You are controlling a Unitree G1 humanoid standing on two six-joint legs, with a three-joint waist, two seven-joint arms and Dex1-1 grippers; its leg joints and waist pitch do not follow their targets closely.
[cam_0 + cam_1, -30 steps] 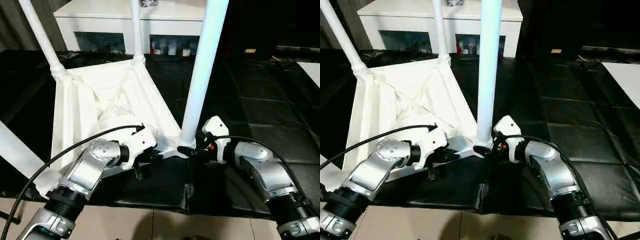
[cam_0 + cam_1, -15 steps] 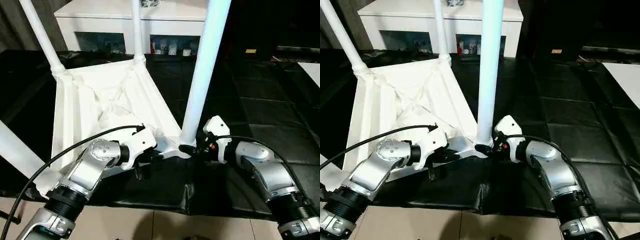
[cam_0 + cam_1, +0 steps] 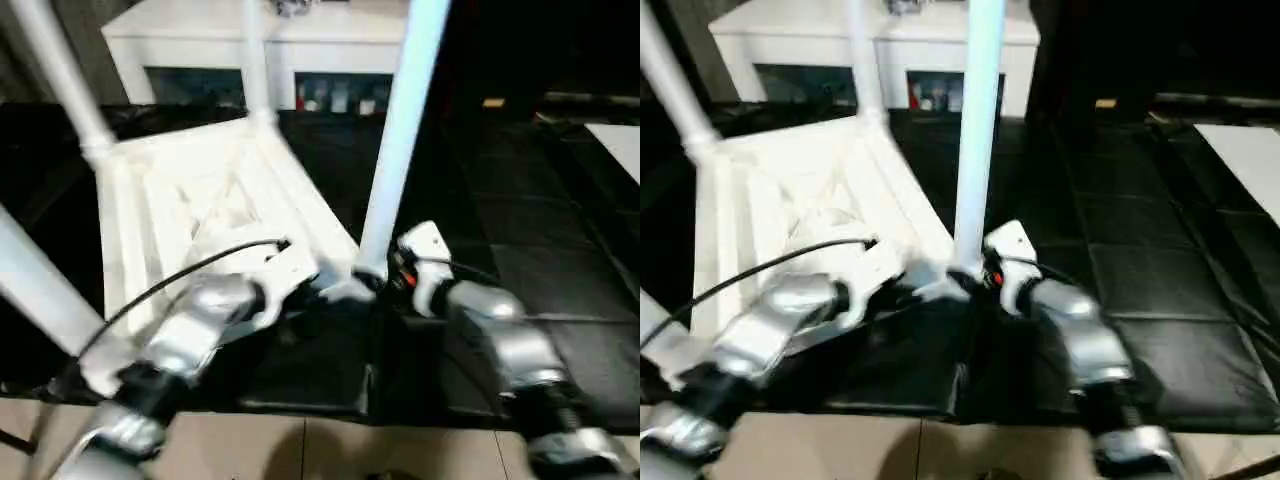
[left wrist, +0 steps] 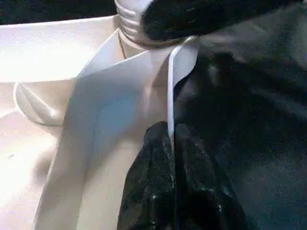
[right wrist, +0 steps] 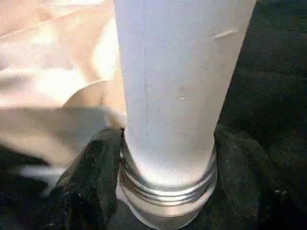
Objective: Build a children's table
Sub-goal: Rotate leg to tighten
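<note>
while the upturned tabletop lies on black padding, both grippers work at its nearest corner.
foreground: pale floor tiles [image 3: 330,450] run along the near edge, in front of the black padded surface [image 3: 540,230].
left gripper [image 4: 171,153]: its two black fingers are pressed together on the thin white edge wall of the tabletop [image 3: 200,200], just beside the corner socket, so the rim is pinched between them; seen from the head, it reaches in from the left under a black cable [image 3: 180,275].
right gripper [image 5: 165,158]: its black fingers [image 5: 93,167] stand apart on either side of the base of the near leg [image 3: 400,140], hugging the ribbed collar where the leg meets the corner socket; whether the pads actually press the collar cannot be told.
near leg: a white tapered tube, standing upright in the near right corner socket, rising out of the top of the head views.
tabletop: white, rectangular, ribbed underside facing up, resting on the padding with its near right corner between the two grippers.
other legs: one rises from the far left corner [image 3: 60,75], one from the far right corner [image 3: 255,60], and another slants up at the near left [image 3: 35,290].
background: a white cabinet [image 3: 300,45] with dark glass doors stands beyond the padding.
</note>
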